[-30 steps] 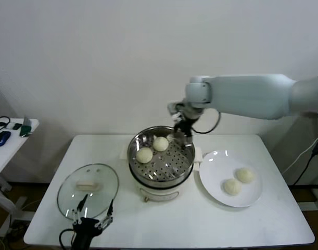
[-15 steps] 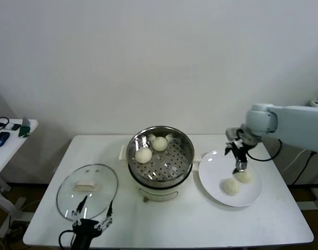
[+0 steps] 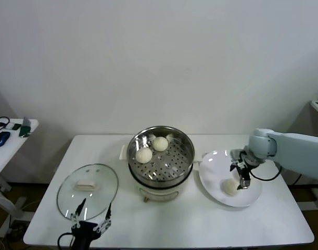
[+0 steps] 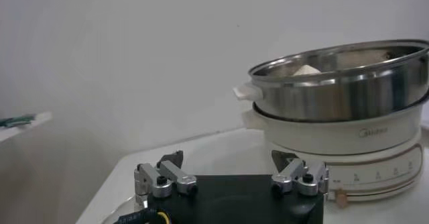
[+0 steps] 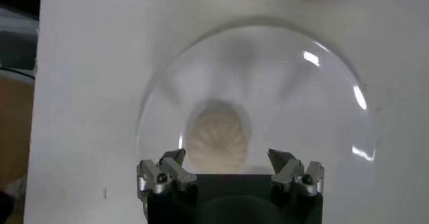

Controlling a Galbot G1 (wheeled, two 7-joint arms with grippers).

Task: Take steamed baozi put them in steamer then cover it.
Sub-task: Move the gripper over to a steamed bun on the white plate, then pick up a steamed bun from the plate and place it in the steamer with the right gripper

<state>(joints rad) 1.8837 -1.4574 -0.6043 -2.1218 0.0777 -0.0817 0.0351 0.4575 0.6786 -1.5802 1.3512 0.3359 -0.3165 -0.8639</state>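
Observation:
The steel steamer (image 3: 161,159) on its cream base holds two steamed baozi (image 3: 143,154) (image 3: 160,143). My right gripper (image 3: 243,181) is down over the white plate (image 3: 213,166), open. In the right wrist view a baozi (image 5: 216,140) lies on the plate (image 5: 301,111) just ahead of my right gripper (image 5: 228,157), between the lines of its spread jaws. Another baozi (image 3: 230,187) lies beside it. The glass cover (image 3: 88,191) rests flat at the front left. My left gripper (image 3: 89,220) waits open at the cover's near edge.
The left wrist view has my left gripper (image 4: 231,168) well above the table, looking at the steamer (image 4: 342,78) with a baozi top (image 4: 307,70) above its rim. A small side table (image 3: 8,138) with gadgets stands at the far left.
My right arm has swung from above the steamer's back rim over to the plate and come down over a baozi there, still open. The left arm has stayed put.

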